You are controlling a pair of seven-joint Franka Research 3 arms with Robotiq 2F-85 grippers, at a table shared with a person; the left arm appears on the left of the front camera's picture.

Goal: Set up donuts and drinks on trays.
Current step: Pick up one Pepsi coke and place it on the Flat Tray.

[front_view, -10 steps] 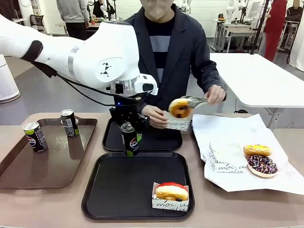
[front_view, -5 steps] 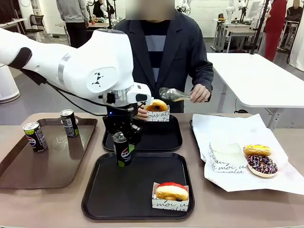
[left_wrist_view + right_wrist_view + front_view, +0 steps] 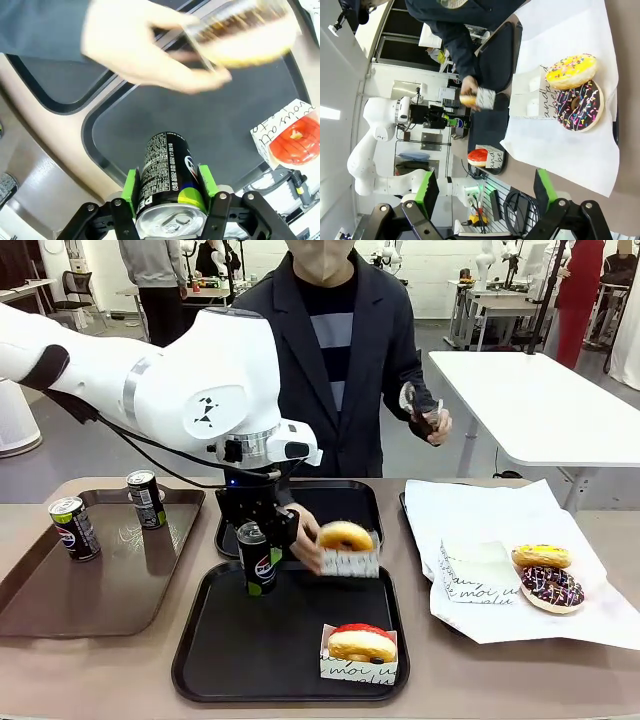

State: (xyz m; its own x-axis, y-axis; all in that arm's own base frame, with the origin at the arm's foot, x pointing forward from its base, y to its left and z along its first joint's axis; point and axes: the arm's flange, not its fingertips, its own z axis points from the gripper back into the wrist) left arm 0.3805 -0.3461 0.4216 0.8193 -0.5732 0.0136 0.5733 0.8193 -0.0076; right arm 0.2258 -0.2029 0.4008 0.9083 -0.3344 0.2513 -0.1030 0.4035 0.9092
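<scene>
Closest to me, the near black tray (image 3: 290,640) held one red-glazed donut (image 3: 361,645) in a white paper sleeve at its near right corner. At that tray's far left corner the left end effector (image 3: 169,182) was clamped on a black can (image 3: 257,562), one green pad on each side, with the can upright. I could not tell whether its base touched the tray.

Just right of the can, a person's hand (image 3: 308,538) held a chocolate-glazed donut (image 3: 346,548) in its sleeve above the seam between the two black trays, apart from the end effector. Behind it lay the far black tray (image 3: 340,500).

To the left on the surface (image 3: 420,690), a brown tray (image 3: 100,590) carried two cans (image 3: 75,528), both upright and well apart from the left end effector.

To the right, a white paper sheet (image 3: 480,510) bore an empty sleeve (image 3: 478,575), a yellow sprinkled donut (image 3: 541,557) and a chocolate sprinkled donut (image 3: 551,586) touching each other. The right end effector (image 3: 486,180) had its fingers wide apart with nothing between them.

Farthest, the person's other hand held tongs (image 3: 418,405) raised.
</scene>
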